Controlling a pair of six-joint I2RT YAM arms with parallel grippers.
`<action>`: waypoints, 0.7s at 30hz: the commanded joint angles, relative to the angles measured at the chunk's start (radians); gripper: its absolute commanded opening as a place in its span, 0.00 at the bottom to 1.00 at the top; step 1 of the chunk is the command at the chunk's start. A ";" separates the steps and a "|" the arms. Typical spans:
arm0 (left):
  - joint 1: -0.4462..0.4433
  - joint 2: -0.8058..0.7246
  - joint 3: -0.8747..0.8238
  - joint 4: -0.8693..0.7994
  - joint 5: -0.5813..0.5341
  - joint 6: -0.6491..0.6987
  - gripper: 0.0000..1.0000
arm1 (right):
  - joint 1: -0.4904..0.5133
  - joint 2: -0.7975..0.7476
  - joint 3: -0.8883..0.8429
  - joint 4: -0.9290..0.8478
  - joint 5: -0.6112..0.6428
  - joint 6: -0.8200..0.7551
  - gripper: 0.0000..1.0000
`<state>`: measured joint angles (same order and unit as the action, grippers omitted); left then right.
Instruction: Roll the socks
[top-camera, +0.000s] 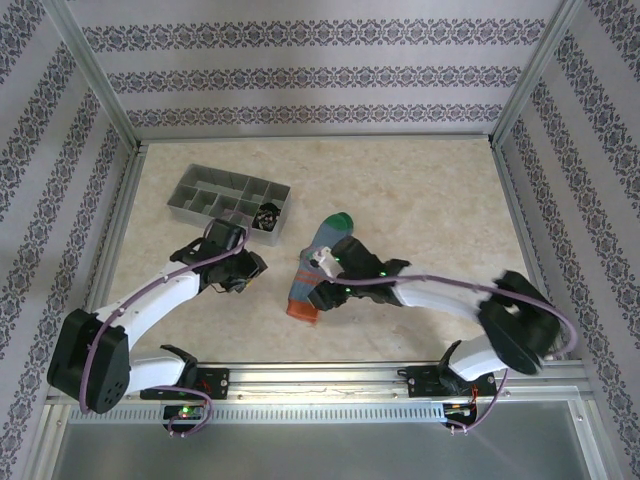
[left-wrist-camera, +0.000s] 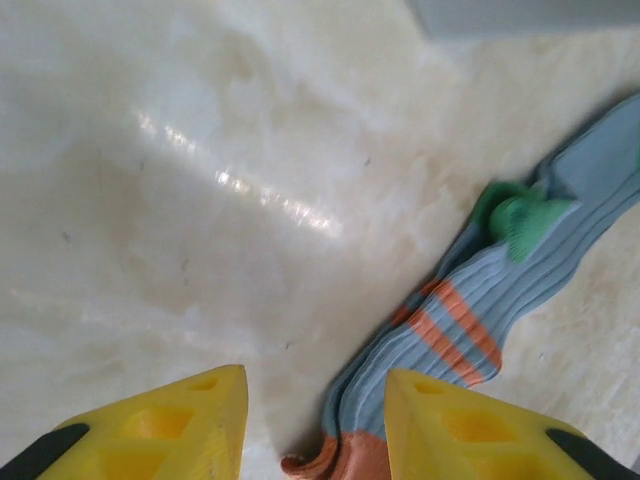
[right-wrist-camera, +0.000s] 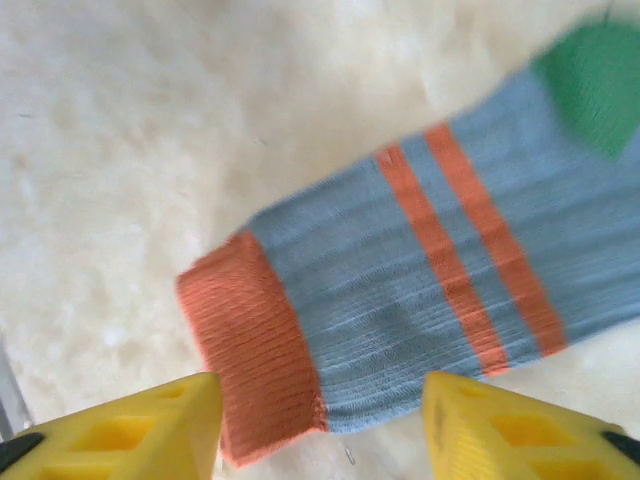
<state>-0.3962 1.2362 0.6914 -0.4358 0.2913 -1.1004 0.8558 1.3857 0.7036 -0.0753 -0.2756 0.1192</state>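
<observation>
Blue-grey sock (top-camera: 316, 262): lies flat and stretched out on the bench (top-camera: 430, 200), between my two arms, its green toe toward the far side and its orange cuff toward me.
Sock, left wrist view: the blue-grey sock (left-wrist-camera: 470, 310) runs from the upper right down to the lower middle, with a green patch partway along and two orange stripes below it.
Sock, right wrist view: the blue-grey sock (right-wrist-camera: 430, 280) lies slantwise, orange cuff at lower left, two orange stripes across its middle, green heel at the upper right corner.
Left gripper (top-camera: 243, 272): beside the sock on its left, near the tray (top-camera: 200, 190).
Left gripper state (left-wrist-camera: 315, 430): fingers spread and pinching nothing; the tip of the cuff shows in the gap low down.
Right gripper (top-camera: 322, 292): over the cuff end of the sock.
Right gripper state (right-wrist-camera: 320, 430): fingers spread, one on each side of the orange cuff, with no grip on it.
Black-and-white sock (top-camera: 265, 215): bunched up in the compartment at the tray's right end, too small to read its stripes.
</observation>
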 joint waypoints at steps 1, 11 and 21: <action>-0.046 -0.004 -0.050 0.107 0.076 -0.105 0.38 | 0.061 -0.091 -0.069 0.064 0.050 -0.235 0.58; -0.169 0.068 -0.199 0.425 0.143 -0.340 0.41 | 0.255 -0.006 -0.035 -0.035 0.320 -0.567 0.68; -0.182 0.100 -0.208 0.457 0.137 -0.358 0.39 | 0.344 0.194 0.041 0.027 0.478 -0.606 0.62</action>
<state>-0.5629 1.3235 0.4946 -0.0284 0.4191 -1.4326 1.1839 1.5417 0.7101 -0.0822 0.1017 -0.4553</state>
